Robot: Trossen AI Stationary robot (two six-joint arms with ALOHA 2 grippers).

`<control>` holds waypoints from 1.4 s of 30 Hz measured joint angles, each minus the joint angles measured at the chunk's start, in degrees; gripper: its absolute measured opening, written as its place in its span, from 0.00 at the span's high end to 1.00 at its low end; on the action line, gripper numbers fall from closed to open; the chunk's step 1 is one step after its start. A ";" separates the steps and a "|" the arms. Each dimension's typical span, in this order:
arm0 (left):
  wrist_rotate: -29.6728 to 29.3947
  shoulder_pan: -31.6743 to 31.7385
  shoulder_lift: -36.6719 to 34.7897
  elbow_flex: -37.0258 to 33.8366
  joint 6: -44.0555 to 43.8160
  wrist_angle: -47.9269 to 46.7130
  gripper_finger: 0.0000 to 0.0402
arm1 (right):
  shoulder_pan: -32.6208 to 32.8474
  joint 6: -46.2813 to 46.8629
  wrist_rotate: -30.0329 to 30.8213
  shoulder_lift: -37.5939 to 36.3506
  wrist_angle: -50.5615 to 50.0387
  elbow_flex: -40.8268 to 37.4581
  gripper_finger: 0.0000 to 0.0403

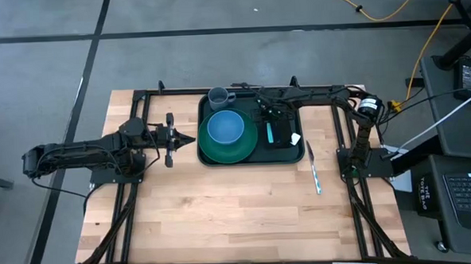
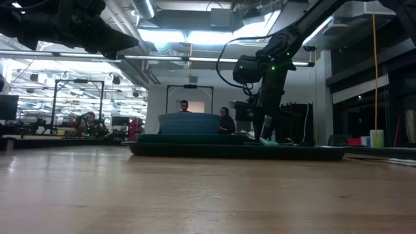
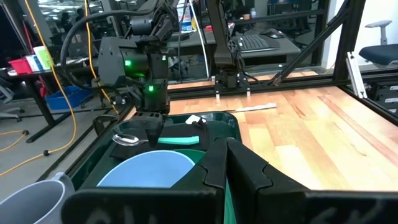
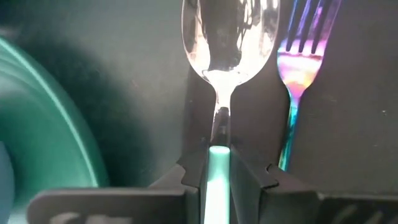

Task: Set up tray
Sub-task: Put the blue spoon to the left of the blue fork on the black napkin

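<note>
Dark green tray [image 1: 252, 157]; green plate [image 1: 220, 151]; blue bowl [image 1: 226, 128]; grey mug [image 1: 219, 97]. Silver spoon [image 4: 229, 37], teal handle, between dark fingers [image 4: 252, 177]; iridescent fork [image 4: 303, 59] beside. Black napkin [image 1: 283, 135]. Pale wood table [image 1: 223, 212].

Wooden table [image 1: 223, 212] carries green tray [image 1: 206, 159]; knife [image 1: 313, 168] lies beside tray.

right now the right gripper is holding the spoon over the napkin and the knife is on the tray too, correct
Not quite. In the high view the knife lies on the bare table, right of the tray. The right gripper does grip the spoon over the napkin.
</note>
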 joint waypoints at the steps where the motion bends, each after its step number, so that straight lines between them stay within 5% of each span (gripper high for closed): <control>1: 0.00 0.00 0.00 0.00 0.00 0.00 0.99 | 0.03 -0.07 -0.02 0.01 -0.12 0.00 0.87; 42: 0.00 0.00 0.00 0.00 0.00 -0.01 0.99 | 0.07 1.36 0.83 1.11 0.78 0.09 0.79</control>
